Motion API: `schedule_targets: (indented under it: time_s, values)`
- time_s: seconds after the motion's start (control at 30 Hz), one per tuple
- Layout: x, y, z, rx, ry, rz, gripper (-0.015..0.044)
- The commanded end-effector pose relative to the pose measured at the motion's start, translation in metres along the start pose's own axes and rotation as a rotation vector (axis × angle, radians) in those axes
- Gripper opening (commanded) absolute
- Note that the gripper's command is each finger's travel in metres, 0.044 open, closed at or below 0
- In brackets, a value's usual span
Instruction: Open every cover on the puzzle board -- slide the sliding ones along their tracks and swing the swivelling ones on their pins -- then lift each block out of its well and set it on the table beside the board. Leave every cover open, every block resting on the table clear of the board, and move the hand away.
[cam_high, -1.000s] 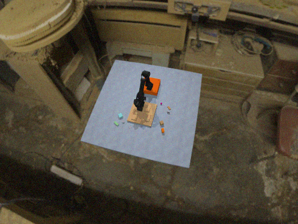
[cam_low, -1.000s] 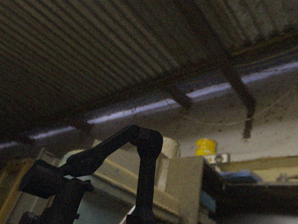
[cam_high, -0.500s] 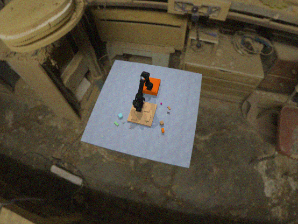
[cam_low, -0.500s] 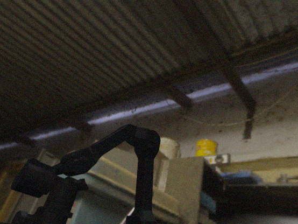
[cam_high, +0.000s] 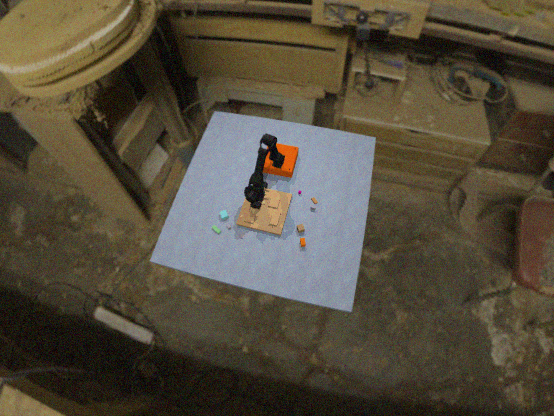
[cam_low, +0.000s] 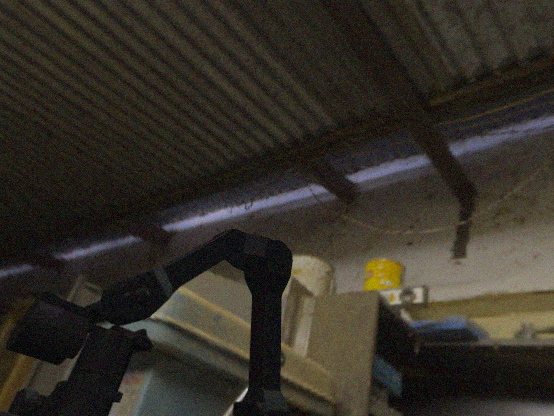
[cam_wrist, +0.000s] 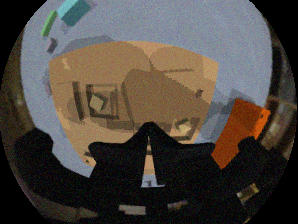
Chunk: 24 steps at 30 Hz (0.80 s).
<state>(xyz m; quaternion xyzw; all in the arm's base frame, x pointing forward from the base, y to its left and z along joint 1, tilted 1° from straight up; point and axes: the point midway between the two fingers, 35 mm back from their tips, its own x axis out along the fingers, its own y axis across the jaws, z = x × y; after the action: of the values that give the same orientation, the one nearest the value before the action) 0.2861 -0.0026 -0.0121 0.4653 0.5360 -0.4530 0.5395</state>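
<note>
The tan puzzle board (cam_high: 263, 229) (cam_wrist: 212, 80) lies on the table. My gripper (cam_high: 256, 205) (cam_wrist: 148, 123) is shut and empty, above the board's back part. In the wrist view, a pale olive block (cam_wrist: 96, 102) sits in a square well on the left, with its opening exposed. A second pale block (cam_wrist: 183, 125) shows in a well at the lower right, partly hidden by the gripper. A small dark knob (cam_wrist: 199, 93) stands near the right edge. Cover outlines blend with the board and arm shadows; I cannot tell every cover's position. The exterior view misses the board.
An orange box (cam_high: 286, 161) (cam_wrist: 240, 127) stands behind the board. A cyan block (cam_high: 224, 215) (cam_wrist: 74, 12) and a green block (cam_high: 216, 230) (cam_wrist: 49, 23) lie left of it. A tan block (cam_high: 300, 228), an orange block (cam_high: 302, 242) and a magenta piece (cam_high: 299, 192) lie right.
</note>
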Motion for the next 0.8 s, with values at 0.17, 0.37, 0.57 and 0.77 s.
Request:
schedule_targets:
  time_s: [0.17, 0.37, 0.57, 0.77]
  values:
    - [-0.001, 0.008, 0.011, -0.001, -0.003, 0.004, 0.0000]
    - [-0.001, 0.012, 0.017, -0.001, -0.003, 0.004, 0.0000]
    - [-0.006, 0.012, 0.017, -0.001, -0.003, 0.004, 0.0000]
    - [-0.014, 0.013, 0.017, -0.001, -0.003, 0.004, 0.0000]
